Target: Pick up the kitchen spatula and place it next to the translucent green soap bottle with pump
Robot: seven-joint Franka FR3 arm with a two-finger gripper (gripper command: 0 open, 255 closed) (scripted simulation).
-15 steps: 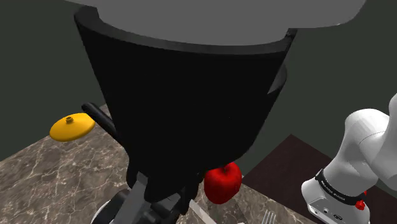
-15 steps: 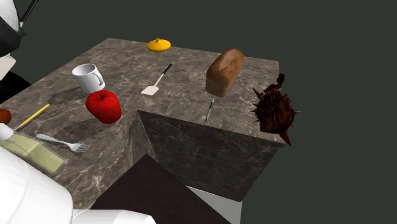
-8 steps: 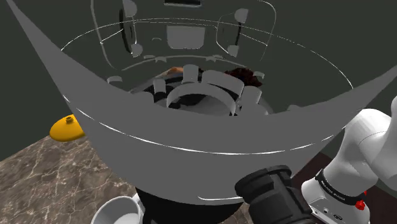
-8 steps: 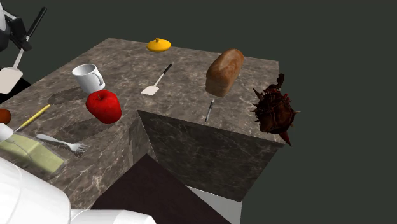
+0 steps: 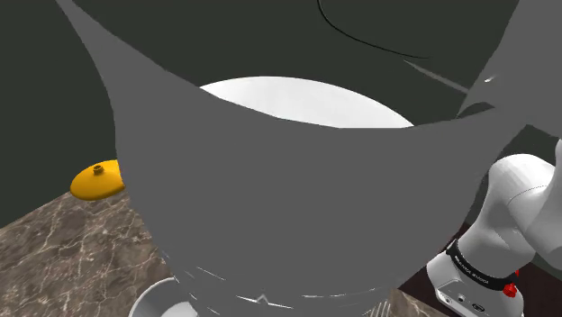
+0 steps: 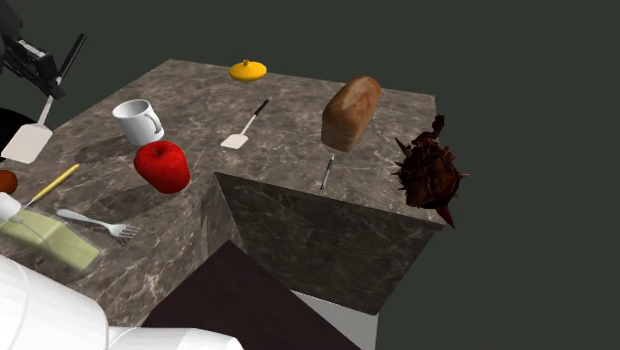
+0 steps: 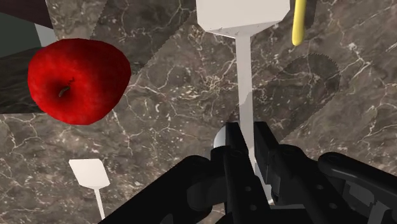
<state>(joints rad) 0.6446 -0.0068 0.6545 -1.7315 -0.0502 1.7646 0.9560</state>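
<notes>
My gripper [image 6: 47, 85] hangs above the counter's left end in the second exterior view, shut on a spatula [image 6: 26, 142] with a white blade and black handle. The blade points down and the handle sticks up past the hand. In the wrist view the gripper [image 7: 245, 137] clasps the spatula's white neck [image 7: 244, 83], with the blade beyond the fingertips. A second, similar spatula [image 6: 244, 125] lies on the marble counter [image 6: 298, 109]; its blade [image 7: 89, 173] shows beside the hand. The pale green translucent soap bottle [image 6: 52, 242] lies near the counter's front left, below the gripper.
A red apple [image 6: 162, 165] [image 7: 77, 79], white mug [image 6: 137, 121], fork [image 6: 99, 224] and yellow stick [image 6: 50, 184] lie near the gripper. Farther off are an orange lid [image 6: 247, 71] [image 5: 95, 180], a bread loaf [image 6: 351, 112] and a dark red spiky object [image 6: 429, 171]. A grey shape [image 5: 288, 198] blocks the shoulder view.
The gripper with the spatula has come further in from the second exterior view's left edge, moving right and lower. The shape blocking the shoulder view has changed.
</notes>
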